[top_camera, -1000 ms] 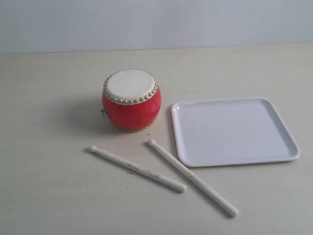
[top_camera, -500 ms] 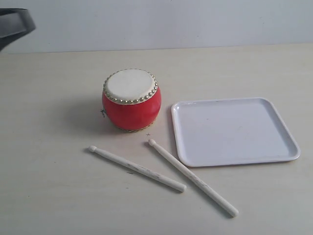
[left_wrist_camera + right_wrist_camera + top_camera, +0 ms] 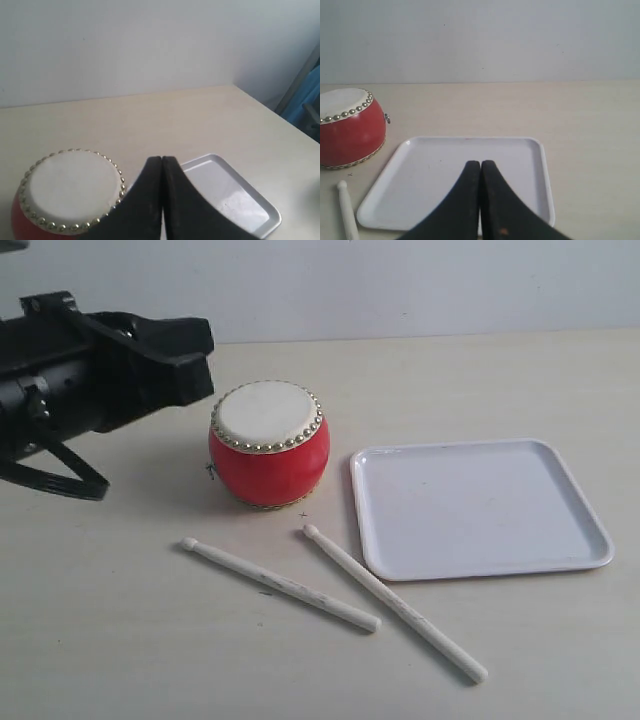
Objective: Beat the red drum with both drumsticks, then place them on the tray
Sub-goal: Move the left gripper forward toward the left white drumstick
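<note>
The red drum (image 3: 268,455) stands upright on the table, cream skin up, and also shows in the left wrist view (image 3: 70,190) and the right wrist view (image 3: 350,132). Two pale drumsticks lie in front of it, one (image 3: 280,583) to the left and one (image 3: 395,602) close to the tray's corner; one tip (image 3: 345,200) appears in the right wrist view. The white tray (image 3: 480,505) is to the right of the drum and has nothing on it. My left gripper (image 3: 205,360) (image 3: 162,159) is shut and hovers just left of the drum, holding nothing. My right gripper (image 3: 480,163) is shut in front of the tray (image 3: 445,170).
The table is a pale beige surface (image 3: 120,640) with a plain light wall (image 3: 400,280) behind it. The black left arm (image 3: 60,390) takes up the left rear of the exterior view. The right arm is outside that view.
The left arm has come into the exterior view from the upper left and moved right, up beside the drum. Drum, drumsticks and tray have not moved.
</note>
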You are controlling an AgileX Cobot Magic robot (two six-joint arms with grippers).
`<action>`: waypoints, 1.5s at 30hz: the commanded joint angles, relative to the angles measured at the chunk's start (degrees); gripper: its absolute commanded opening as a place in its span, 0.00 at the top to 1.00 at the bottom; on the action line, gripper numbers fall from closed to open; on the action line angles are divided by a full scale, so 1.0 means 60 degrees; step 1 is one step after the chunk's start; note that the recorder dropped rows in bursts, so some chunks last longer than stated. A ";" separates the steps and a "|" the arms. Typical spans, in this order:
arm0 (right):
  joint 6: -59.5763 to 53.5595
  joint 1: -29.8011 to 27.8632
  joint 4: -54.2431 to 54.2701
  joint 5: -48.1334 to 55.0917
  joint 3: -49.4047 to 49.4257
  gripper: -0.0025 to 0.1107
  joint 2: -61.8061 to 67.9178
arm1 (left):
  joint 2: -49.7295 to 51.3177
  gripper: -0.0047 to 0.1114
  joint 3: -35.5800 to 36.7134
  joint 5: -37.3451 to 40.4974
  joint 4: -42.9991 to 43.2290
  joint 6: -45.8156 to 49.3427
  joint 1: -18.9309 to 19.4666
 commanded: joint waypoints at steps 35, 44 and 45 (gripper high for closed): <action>-0.0073 -0.0019 0.0009 -0.0056 0.0043 0.98 -0.0049 | 0.2595 0.96 -0.1101 -0.0679 -1.3457 -0.0686 -0.1786; -0.0090 -0.0019 0.0009 -0.0056 0.0043 0.98 -0.0049 | 0.2804 0.96 -0.1196 -0.1721 -1.3457 0.2741 -0.2050; -0.0090 -0.0019 0.0009 -0.0056 0.0043 0.98 -0.0049 | 0.2916 0.96 -0.1212 -0.1989 -1.3457 0.2705 -0.2159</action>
